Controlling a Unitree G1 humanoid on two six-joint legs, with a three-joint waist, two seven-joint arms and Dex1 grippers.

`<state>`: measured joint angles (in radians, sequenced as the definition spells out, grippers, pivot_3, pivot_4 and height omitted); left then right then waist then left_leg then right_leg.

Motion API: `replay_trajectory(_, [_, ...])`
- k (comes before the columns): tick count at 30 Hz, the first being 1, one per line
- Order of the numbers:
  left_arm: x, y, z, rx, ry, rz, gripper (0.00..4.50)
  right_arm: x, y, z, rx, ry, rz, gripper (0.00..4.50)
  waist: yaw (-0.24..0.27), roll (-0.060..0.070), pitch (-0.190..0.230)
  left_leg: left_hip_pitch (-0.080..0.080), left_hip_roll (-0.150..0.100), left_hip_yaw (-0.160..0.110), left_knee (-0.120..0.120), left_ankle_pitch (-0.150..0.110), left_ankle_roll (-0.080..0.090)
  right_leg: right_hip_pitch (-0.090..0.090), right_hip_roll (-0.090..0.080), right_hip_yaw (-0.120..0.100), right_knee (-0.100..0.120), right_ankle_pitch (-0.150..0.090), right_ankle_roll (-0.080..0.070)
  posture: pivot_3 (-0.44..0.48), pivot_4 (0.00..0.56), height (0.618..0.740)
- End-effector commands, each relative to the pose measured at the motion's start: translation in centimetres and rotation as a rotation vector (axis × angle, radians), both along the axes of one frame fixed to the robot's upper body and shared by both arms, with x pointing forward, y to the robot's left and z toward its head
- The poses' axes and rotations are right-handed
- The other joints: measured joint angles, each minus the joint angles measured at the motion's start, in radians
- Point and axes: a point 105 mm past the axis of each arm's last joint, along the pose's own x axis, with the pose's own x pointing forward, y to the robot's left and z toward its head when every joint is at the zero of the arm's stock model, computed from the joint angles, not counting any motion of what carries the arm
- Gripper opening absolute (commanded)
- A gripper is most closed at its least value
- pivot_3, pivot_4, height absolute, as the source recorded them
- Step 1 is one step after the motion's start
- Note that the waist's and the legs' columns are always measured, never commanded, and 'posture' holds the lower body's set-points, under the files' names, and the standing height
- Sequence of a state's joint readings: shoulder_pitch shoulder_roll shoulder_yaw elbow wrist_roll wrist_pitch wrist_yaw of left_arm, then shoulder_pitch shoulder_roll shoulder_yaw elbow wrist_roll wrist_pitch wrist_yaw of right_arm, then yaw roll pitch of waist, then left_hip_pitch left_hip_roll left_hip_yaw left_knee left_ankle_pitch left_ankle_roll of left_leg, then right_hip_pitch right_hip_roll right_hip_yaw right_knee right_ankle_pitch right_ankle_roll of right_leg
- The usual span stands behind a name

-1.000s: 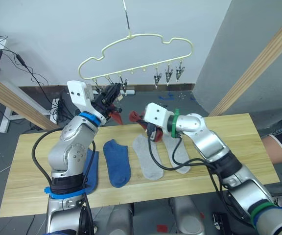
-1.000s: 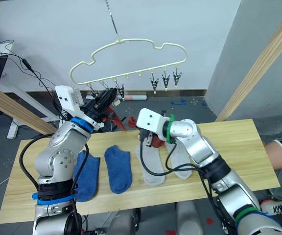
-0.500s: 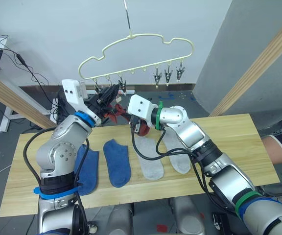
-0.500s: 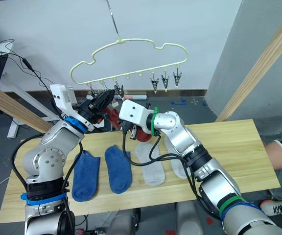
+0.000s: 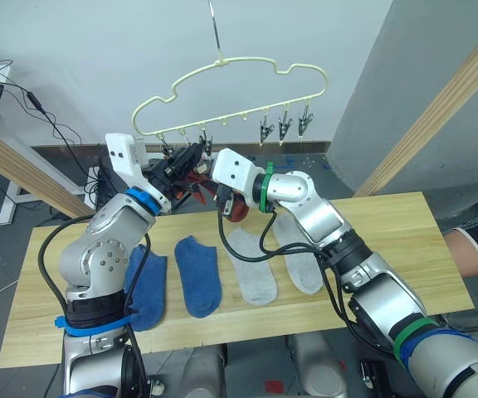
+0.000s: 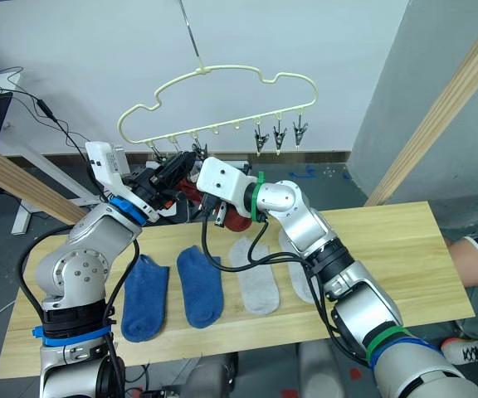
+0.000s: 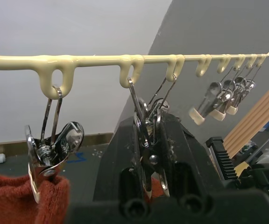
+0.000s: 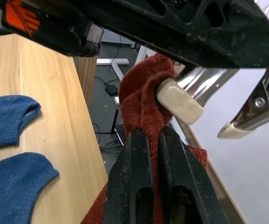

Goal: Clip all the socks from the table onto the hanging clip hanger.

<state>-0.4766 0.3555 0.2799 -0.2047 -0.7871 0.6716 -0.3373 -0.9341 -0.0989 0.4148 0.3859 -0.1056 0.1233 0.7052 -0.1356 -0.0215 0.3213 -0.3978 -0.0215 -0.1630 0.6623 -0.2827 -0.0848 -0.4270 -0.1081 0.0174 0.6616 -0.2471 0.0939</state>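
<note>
White wall (image 5: pixel 98 50), grey panel (image 5: pixel 421 75) — cables (image 5: pixel 31 104) trailing over dark floor.

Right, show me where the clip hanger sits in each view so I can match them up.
Left eye view: the clip hanger hangs top centre, above both arms.
Right eye view: top centre again.
Left wrist view: its pale bar runs above the fingers, clips dangling.
Right wrist view: its clips, one pale tip pressing the rust red sock.
Shared landmark: the left gripper, closed on one clip.

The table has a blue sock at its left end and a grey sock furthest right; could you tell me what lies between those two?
In the left eye view, between the leftmost blue sock and the rightmost grey sock lie a second blue sock and a second grey sock, flat on the table.
</note>
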Motion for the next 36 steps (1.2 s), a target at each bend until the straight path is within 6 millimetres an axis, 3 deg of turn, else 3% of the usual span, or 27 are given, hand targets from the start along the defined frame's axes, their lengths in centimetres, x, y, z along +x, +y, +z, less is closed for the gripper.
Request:
replay_trajectory(1, [-0.4, 0.3, 1.5, 0.005, -0.058, 0.007, 0.25, -1.1, 0.0, 1.0, 0.020, -0.041, 0.048, 0.00, 0.000, 0.000, 0.000, 0.000, 0.000, 0.000, 0.000, 0.000, 0.000, 0.000, 0.000, 0.000, 0.000, 0.000, 0.000, -0.133, 0.304, 0.740])
replay_trajectory(18, [-0.4, 0.5, 1.2, 0.014, -0.053, 0.014, 0.25, -1.0, 0.0, 2.0, 0.071, -0.055, 0.018, 0.00, 0.000, 0.000, 0.000, 0.000, 0.000, 0.000, 0.000, 0.000, 0.000, -0.001, 0.000, 0.000, 0.001, 0.000, 0.000, -0.133, 0.300, 0.740])
replay_trajectory(27, [-0.4, 0.6, 1.1, 0.015, -0.052, 0.018, 0.25, -1.9, -1.0, 1.2, 0.034, -0.046, 0.036, 0.00, 0.000, 0.000, 0.000, 0.000, 0.000, 0.000, 0.000, 0.000, 0.000, -0.001, 0.000, 0.000, 0.001, 0.000, 0.000, -0.140, 0.302, 0.740])
replay_trajectory(36, [-0.4, 0.3, 1.1, 0.009, -0.050, 0.012, 0.25, -1.7, 0.0, 1.2, 0.053, -0.039, 0.022, 0.00, -0.001, 0.000, 0.000, 0.000, 0.000, 0.000, 0.000, 0.000, 0.000, -0.001, 0.000, 0.000, 0.001, 0.000, 0.000, -0.136, 0.301, 0.740])
